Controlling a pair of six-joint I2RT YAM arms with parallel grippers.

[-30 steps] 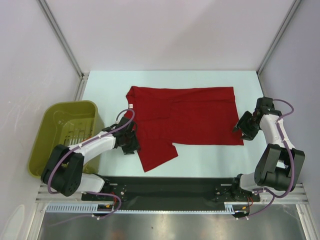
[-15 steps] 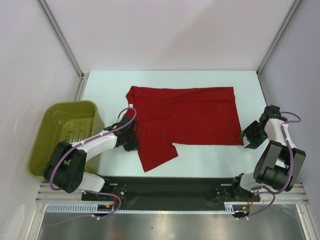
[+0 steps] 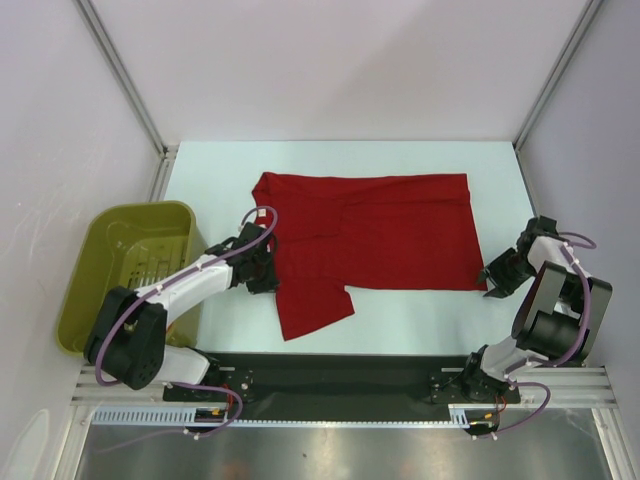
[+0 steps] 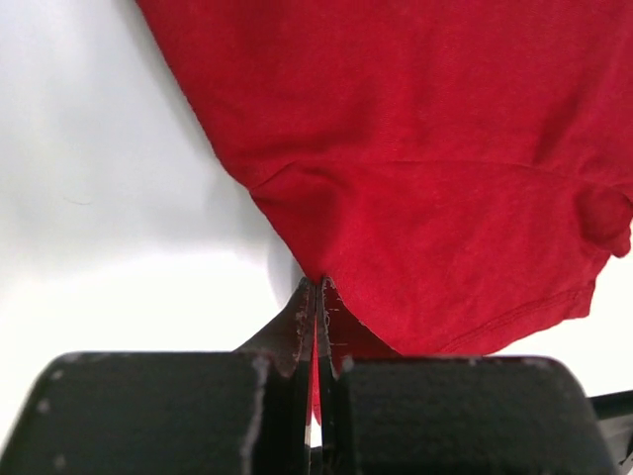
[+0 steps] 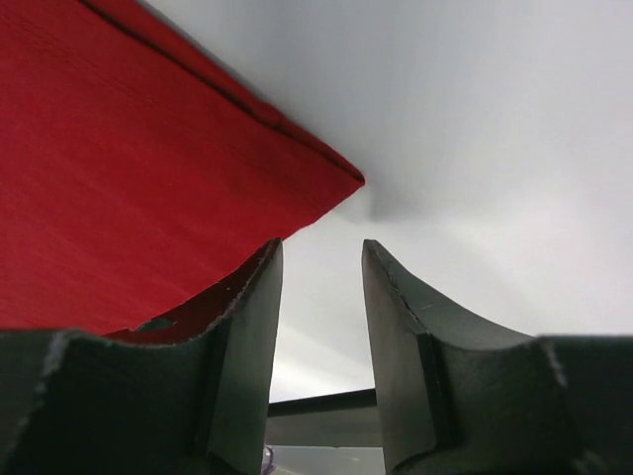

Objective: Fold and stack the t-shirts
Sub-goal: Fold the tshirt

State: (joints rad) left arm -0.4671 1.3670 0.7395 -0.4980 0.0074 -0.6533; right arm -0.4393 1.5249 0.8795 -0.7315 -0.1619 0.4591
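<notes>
A red t-shirt point(image 3: 380, 230) lies partly folded on the white table, one flap point(image 3: 312, 305) reaching toward the near edge. My left gripper point(image 3: 268, 270) is at the shirt's left edge and is shut on a pinch of the red fabric point(image 4: 415, 178), which shows between the closed fingertips in the left wrist view. My right gripper point(image 3: 497, 275) is open beside the shirt's near right corner point(image 5: 336, 178), just off the cloth and holding nothing. In the right wrist view its left finger point(image 5: 247, 327) overlaps the shirt's edge.
An olive-green bin point(image 3: 125, 270) stands off the table's left side, next to the left arm. The white table point(image 3: 420, 320) has metal frame posts at its back corners and a black rail along the near edge.
My right gripper has drawn back from the shirt's right edge toward the near right corner. My left gripper has shifted slightly up along the shirt's left edge, and has now pinched the cloth.
</notes>
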